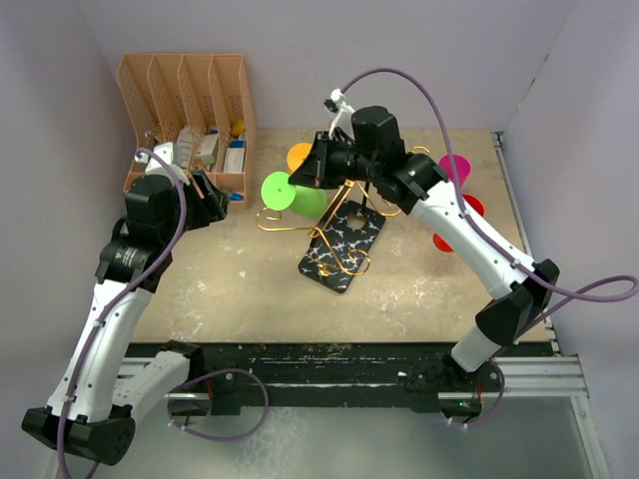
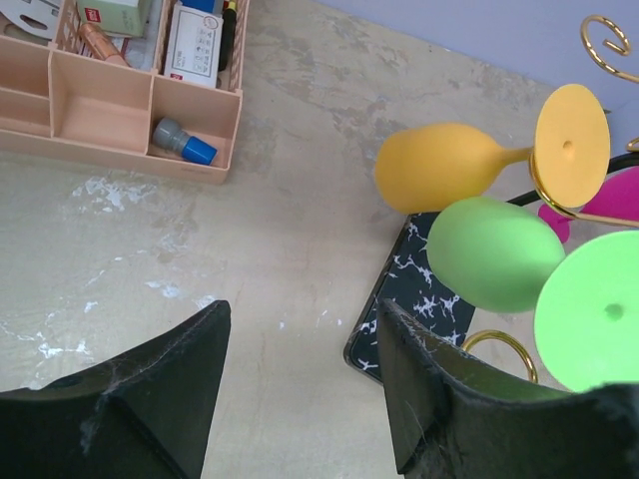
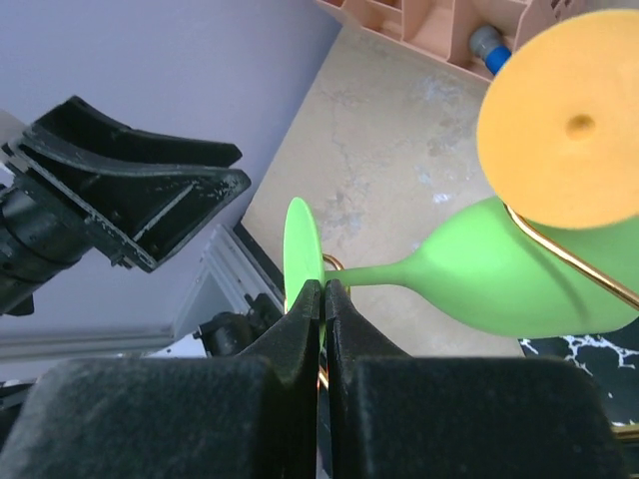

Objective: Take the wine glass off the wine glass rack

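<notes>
The gold wire wine glass rack [image 1: 344,215] stands on its black marbled base [image 1: 342,246] mid-table. A green wine glass [image 1: 292,194] lies sideways on a rack arm, its foot pointing left. In the right wrist view my right gripper [image 3: 322,289] is shut on the rim of the green glass's foot [image 3: 303,249], and the bowl [image 3: 519,284] stretches away to the right. My left gripper [image 2: 305,384] stands open over bare table left of the base [image 2: 414,289], holding nothing. The green wine glass [image 2: 494,254] hangs just beyond its right finger.
An orange glass [image 1: 300,155] also hangs on the rack; a magenta glass [image 1: 456,168] and a red glass [image 1: 454,225] stand on the table right of it. A peach file organiser [image 1: 190,110] with small items stands at the back left. Walls close in on both sides and behind.
</notes>
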Available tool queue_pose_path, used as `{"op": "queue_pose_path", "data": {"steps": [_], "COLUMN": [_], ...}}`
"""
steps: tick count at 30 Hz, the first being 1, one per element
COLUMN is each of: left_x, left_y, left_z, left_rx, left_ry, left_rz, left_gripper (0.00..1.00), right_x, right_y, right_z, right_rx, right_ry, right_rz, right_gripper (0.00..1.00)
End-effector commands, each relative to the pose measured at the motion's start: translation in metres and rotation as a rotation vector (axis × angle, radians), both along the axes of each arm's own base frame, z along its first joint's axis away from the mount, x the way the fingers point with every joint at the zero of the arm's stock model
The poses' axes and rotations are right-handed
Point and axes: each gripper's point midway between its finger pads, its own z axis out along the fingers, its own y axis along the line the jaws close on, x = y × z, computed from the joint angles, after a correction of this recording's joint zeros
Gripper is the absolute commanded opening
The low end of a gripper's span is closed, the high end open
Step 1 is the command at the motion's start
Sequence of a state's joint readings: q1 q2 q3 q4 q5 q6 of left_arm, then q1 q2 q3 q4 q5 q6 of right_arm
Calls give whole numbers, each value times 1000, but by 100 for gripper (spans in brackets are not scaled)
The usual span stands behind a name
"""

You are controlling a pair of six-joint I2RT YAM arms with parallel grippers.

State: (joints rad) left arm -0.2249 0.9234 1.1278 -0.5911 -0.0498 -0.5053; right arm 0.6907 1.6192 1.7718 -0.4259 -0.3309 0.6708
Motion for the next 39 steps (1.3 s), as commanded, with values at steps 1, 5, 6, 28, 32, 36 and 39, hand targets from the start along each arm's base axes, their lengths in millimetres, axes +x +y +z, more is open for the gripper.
{"op": "queue_pose_path", "data": {"steps": [1,5,6,28,32,36,39], "left_x": [-7,-11,-11,-41,-55,-64,-68], "left_y": [-2,-5,-5,1,5,0,-13], "left_z": [24,24,24,33,44,58,68], "left_rx": [-41,-57,-60,-90,-116,-160,-215], "left_ry": [-59,-59,-59,-72,-101,-140,-161], "left_rz": [-3,-14,-17,-4,8,-17,-83], "left_gripper": [64,64,64,64,64,65,67], "right_x": [7,7,8,2,-6,-12,-15], "right_y": [7,13,15,46,39,21,-4], "right_z": [52,62,64,93,119,149,174], "right_rx": [137,216,231,452,459,412,323], "right_ry": [-100,-67,-60,-67,-179,-347,-523], "right_rz": [7,35,38,241,265,230,148], "right_gripper": [0,0,0,0,0,0,0]}}
